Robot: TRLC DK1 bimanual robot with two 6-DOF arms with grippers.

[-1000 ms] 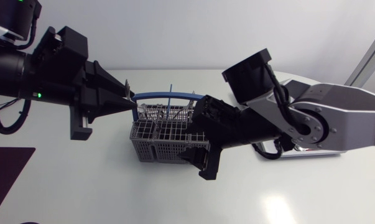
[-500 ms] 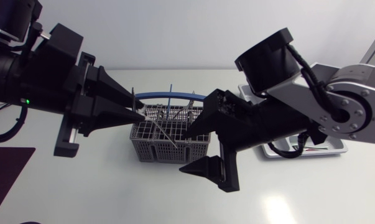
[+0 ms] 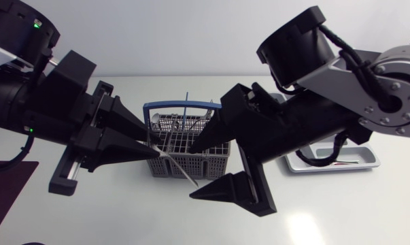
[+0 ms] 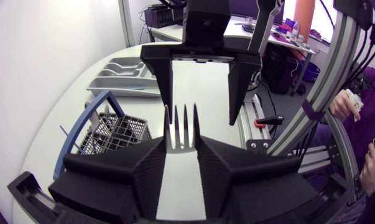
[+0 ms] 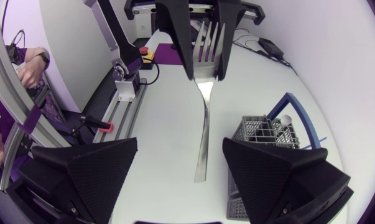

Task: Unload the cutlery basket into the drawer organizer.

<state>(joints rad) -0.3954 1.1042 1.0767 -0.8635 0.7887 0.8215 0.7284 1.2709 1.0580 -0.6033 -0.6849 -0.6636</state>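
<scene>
left jaws pinch fork (image 4: 181,142) | right jaws spread wide, untouching | basket (image 3: 169,105) half hidden behind arms

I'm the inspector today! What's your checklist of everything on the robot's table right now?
Surface: white table, no spills seen.
Job's things: cutlery basket with a blue handle stands mid-table with cutlery inside; fork is lifted in the air; drawer organizer lies towards the right side.
Clutter: dark purple mat at the table's left edge.
Grippers: left gripper is shut on the fork's head; right gripper is open, its fingers on either side of the fork's handle, not touching it.
Cables: black cables run along the right arm.
Surroundings: nothing seen reaching over the table.
</scene>
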